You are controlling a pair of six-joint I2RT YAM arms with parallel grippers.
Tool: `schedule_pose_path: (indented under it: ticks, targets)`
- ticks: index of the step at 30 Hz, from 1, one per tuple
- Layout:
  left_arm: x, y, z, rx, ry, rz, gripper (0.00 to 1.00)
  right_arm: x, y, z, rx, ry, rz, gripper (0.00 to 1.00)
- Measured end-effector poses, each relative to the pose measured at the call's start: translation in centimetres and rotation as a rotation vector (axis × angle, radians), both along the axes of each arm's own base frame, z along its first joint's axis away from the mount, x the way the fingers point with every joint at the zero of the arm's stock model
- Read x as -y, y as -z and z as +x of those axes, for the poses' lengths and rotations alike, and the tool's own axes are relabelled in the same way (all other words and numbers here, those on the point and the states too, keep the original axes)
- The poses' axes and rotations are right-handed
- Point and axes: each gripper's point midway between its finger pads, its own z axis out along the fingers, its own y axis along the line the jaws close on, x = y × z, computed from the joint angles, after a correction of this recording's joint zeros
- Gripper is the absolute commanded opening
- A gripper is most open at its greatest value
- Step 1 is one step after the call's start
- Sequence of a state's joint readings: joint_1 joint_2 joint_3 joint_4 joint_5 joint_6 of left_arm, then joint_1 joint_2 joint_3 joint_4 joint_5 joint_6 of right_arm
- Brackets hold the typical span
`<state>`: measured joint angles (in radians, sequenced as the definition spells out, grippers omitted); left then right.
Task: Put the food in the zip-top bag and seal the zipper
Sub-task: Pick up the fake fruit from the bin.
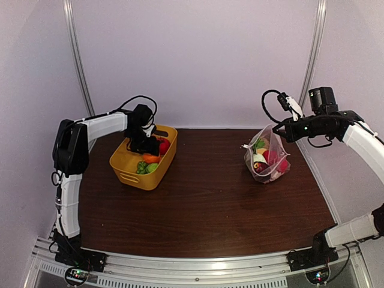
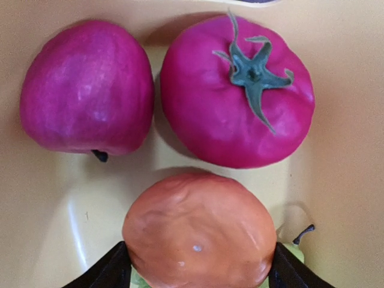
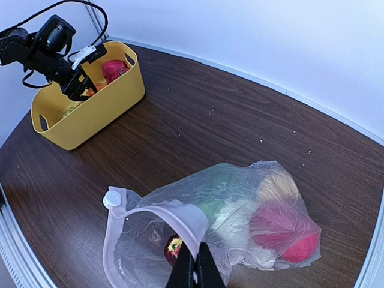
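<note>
Food (image 2: 237, 90): 2 pink, 1 orange

So the table (image 1: 210, 204) is a dark brown wood-grain top, kinda glossy, with pale walls around the far and side edges. Only two things actually sit on it. A yellow tub (image 1: 135, 174) with cut-out handles is over at about 10 o'clock, near the far-left corner. A clear, crinkly zip-top bag (image 1: 267, 159) sits at around 2 o'clock, well apart from the tub. Also a few tiny white specks (image 3: 262, 141) are scattered on the wood beyond the bag.
</note>
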<state>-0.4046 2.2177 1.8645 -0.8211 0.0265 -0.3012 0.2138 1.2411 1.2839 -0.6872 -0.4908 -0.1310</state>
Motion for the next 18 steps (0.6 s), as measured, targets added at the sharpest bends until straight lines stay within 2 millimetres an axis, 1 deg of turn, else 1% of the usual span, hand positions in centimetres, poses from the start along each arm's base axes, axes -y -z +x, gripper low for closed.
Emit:
schedule_pose_path:
  ticks: [3, 5, 8, 12, 13, 14, 15, 16, 18]
  targets:
    - [-0.2, -1.1, -0.4, 0.014, -0.001, -0.003, 0.62, 0.0, 0.0, 0.0, 0.0, 0.0, 0.0, 0.0]
    - [-0.3, -2.4, -0.6, 0.035, -0.002, -0.011, 0.62, 0.0, 0.0, 0.0, 0.0, 0.0, 0.0, 0.0]
    - [-0.4, -5.6, -0.9, 0.089, -0.003, -0.035, 0.61, 0.0, 0.0, 0.0, 0.0, 0.0, 0.0, 0.0]
    - [0.1, -10.7, -1.5, 0.181, 0.005, -0.093, 0.61, 0.0, 0.0, -0.1, -0.004, 0.0, -0.001, 0.0]
    - [0.5, -12.3, -1.8, 0.214, 0.015, -0.119, 0.61, 0.0, 0.0, -0.1, -0.005, 0.0, -0.001, 0.0]
    - [1.1, -13.5, -2.2, 0.234, 0.028, -0.138, 0.61, 0.0, 0.0, -0.1, -0.008, 0.0, -0.002, 0.0]
    - [2.0, -15.0, -2.8, 0.262, 0.051, -0.166, 0.61, 0.0, -0.1, -0.2, -0.012, 0.0, -0.003, 0.0]
    - [3.3, -16.5, -3.5, 0.293, 0.081, -0.196, 0.61, 0.0, -0.2, -0.2, -0.012, 0.0, -0.003, 0.0]
    - [6.7, -19.4, -5.4, 0.35, 0.163, -0.27, 0.59, 0.0, -0.8, -0.1, -0.011, 0.0, -0.002, 0.0]
